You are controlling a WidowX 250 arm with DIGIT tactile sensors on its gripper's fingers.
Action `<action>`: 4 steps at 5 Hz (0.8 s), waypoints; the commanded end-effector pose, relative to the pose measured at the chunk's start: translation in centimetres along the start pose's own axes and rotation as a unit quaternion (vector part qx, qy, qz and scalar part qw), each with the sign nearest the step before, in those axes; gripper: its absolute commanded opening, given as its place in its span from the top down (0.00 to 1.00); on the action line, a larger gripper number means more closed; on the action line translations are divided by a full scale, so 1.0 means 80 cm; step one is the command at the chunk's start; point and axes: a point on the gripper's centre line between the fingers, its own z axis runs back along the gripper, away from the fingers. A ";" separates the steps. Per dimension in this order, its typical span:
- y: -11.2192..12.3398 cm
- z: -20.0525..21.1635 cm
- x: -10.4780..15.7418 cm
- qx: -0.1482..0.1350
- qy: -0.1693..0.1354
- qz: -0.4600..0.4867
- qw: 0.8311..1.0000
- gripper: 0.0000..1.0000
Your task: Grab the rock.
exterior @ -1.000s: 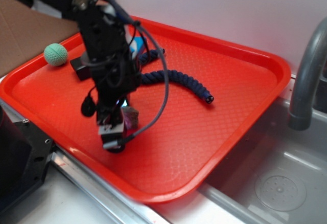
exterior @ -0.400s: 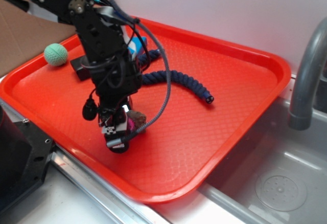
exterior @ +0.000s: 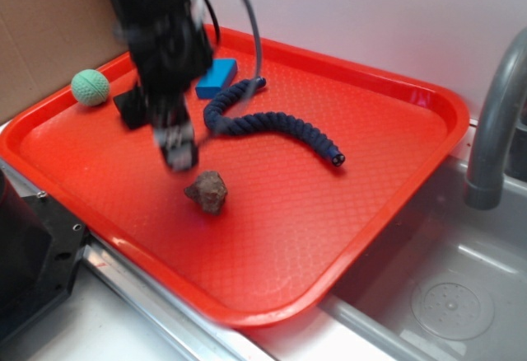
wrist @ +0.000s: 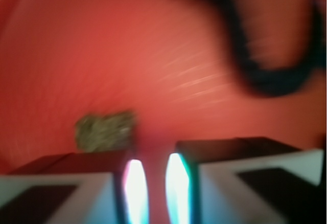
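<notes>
The red tray is seen filling most of the exterior view. The gripper is held above it, blurred, its jaws nearly closed with only a narrow gap and nothing held. The rock lies loose on the tray at about five o'clock of the gripper. The grab is judged not done; opening, realigning over the rock and descending are called for.

Bright, even light; heavy motion blur.
</notes>
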 end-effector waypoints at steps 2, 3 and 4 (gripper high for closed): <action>0.038 0.115 -0.005 0.009 -0.038 0.090 0.995 0.00; 0.005 0.062 -0.008 0.027 0.000 0.019 0.999 0.00; -0.019 0.017 -0.015 0.027 0.036 0.020 0.999 0.00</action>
